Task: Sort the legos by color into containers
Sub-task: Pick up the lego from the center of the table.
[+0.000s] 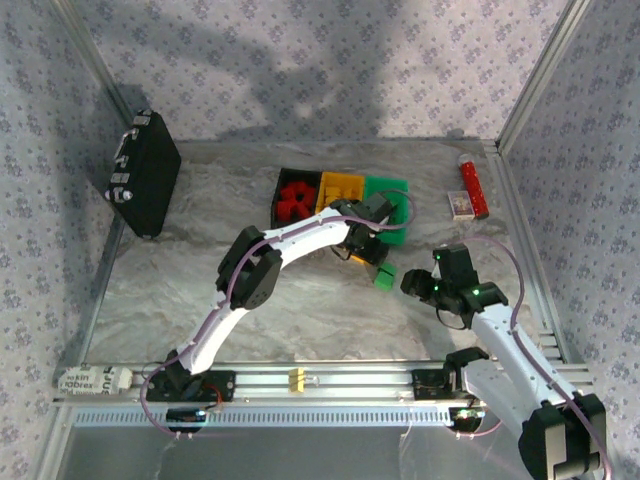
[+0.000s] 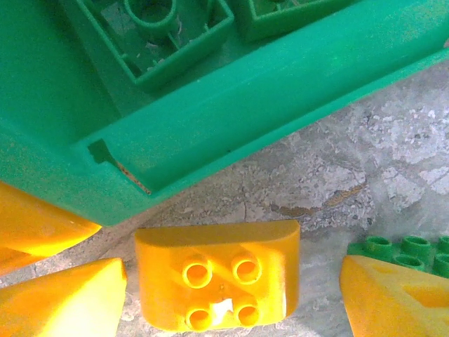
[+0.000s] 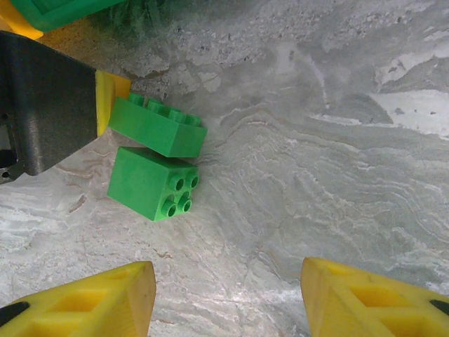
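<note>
Just beside green bin point(image 2: 231, 105): yellow lego point(image 2: 217, 281)

Containers: three, being one black container point(image 1: 277, 200), one yellow container point(image 1: 343, 177) and one green container point(image 1: 386, 182). Loose on the table point(image 1: 300, 310): two green legos, an oblong brick point(image 3: 158, 128) and a square brick point(image 3: 151, 182), and one yellow lego point(image 2: 217, 281). Red legos point(image 1: 296, 198) in the black container: several, exact count indeterminable.

Marbled table point(image 1: 300, 315): 3 bins point(image 1: 342, 188), loose legos point(image 1: 385, 276), briefcase point(image 1: 146, 175)

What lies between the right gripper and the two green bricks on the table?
Bare marbled table: in the right wrist view, nothing lies between the open right gripper and the green bricks.
</note>
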Robot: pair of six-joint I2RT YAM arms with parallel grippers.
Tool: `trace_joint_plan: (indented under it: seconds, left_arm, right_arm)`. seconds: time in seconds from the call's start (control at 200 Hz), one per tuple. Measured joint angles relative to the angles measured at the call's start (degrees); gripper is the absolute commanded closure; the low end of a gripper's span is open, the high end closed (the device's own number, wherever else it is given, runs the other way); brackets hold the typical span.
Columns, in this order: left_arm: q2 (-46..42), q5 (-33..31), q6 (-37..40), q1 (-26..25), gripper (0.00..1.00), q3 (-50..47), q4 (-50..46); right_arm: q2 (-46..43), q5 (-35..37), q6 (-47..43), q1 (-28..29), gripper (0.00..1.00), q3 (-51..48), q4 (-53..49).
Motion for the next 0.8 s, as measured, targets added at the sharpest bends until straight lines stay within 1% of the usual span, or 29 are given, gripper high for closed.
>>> trace_joint_plan:
  seconds: [0.315, 0.475, 0.8]
  left_arm:
    - [0.0, 1.2, -0.2, 0.4, 0.23, -0.8, 0.1]
    - [0.1, 0.9, -0.2, 0.6, 0.26, -2.0, -0.1]
    - [1.1, -0.2, -0.6, 0.6, 0.27, -0.8, -0.7]
  right_arm:
    - [-0.9, 0.0, 0.0, -0.3, 0.41, 0.0, -0.7]
    - [-0.9, 0.0, 0.0, -0.4, 0.41, 0.0, -0.8]
    - [0.7, 0.0, 0.0, -0.5, 0.41, 0.0, -0.8]
